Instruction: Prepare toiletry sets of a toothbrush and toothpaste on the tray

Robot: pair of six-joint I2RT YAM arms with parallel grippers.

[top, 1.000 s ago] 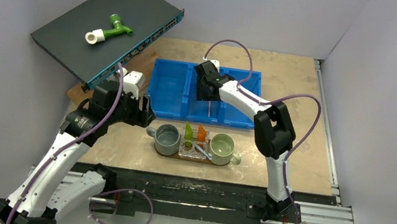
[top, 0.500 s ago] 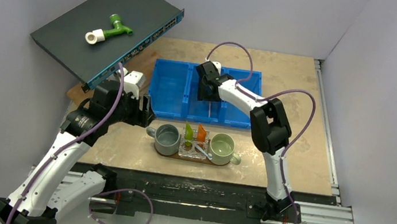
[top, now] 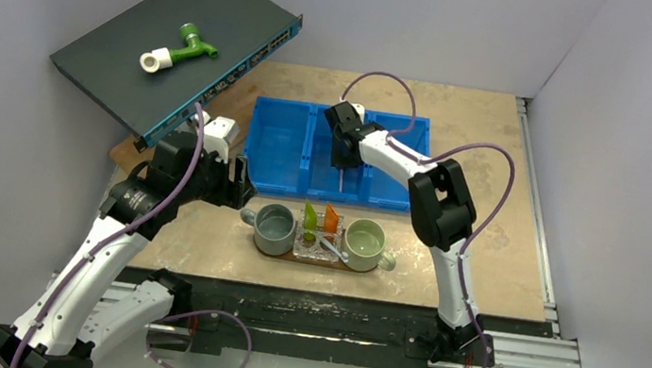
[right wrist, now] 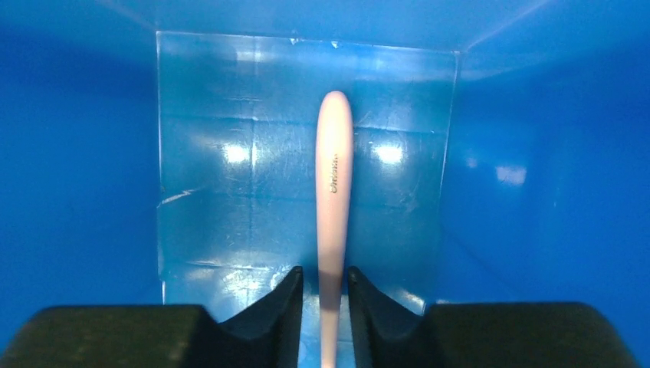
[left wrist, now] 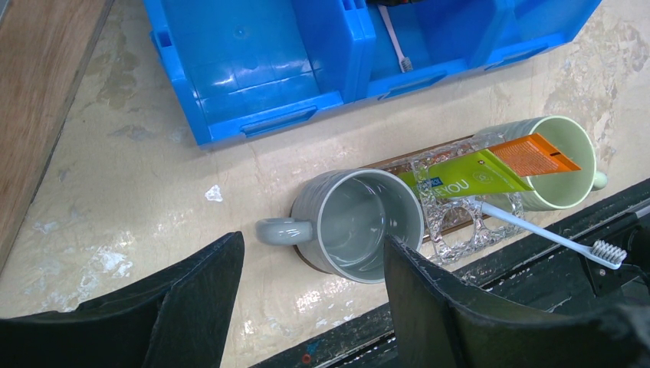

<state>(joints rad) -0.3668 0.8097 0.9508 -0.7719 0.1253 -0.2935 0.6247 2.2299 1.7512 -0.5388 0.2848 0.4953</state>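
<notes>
Right wrist: pink toothbrush point(right wrist: 335, 176) between bin point(right wrist: 77, 192) walls

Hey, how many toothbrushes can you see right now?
2. A pink toothbrush lies in the blue bin, middle compartment, straddled by the right gripper; a pale toothbrush rests across the clear holder. Others may be hidden.

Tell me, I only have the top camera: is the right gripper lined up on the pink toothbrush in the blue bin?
Observer: Yes. On its wrist camera the pink toothbrush handle runs straight between the fingers of the right gripper. I cannot tell whether they touch it.
Operator: And the left gripper?
Observer: The left gripper is open and empty, pointing toward the grey mug.
</notes>
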